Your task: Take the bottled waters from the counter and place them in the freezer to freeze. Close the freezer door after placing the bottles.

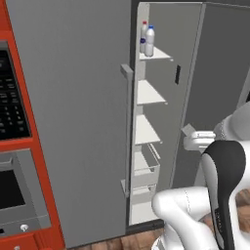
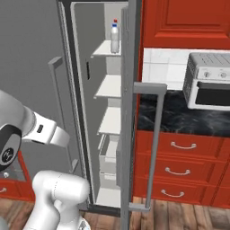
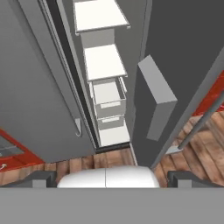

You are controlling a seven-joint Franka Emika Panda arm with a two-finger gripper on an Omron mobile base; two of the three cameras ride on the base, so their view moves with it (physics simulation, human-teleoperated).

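Currently catalogued, left to right. Item one: the freezer (image 1: 73, 97), a tall grey side-by-side unit, its compartment standing open so that white shelves show in a column. Item two: the bottled waters, both on the top shelf at about 12 o'clock in the left base view, the red-capped bottle (image 1: 144, 31) tucked behind and touching or just beside the blue-capped bottle (image 1: 150, 41); both upright, the blue-capped one close to the shelf's front edge. Item three: the freezer door (image 2: 128, 112), swung out and seen nearly edge-on in the right base view, its long handle (image 2: 155, 143) facing the room. Item four: the gripper (image 3: 107, 177), its dark tips at 6 o'clock in the hand view, spread wide apart with nothing between them; it looks down along the open compartment and the door's inner face, near neither bottle. Item five: the counter (image 2: 179, 119), black marble-look, at 3 o'clock in the right base view, bearing a silver toaster oven (image 2: 209, 81). Judgement: placing appears complete; closing the door remains.
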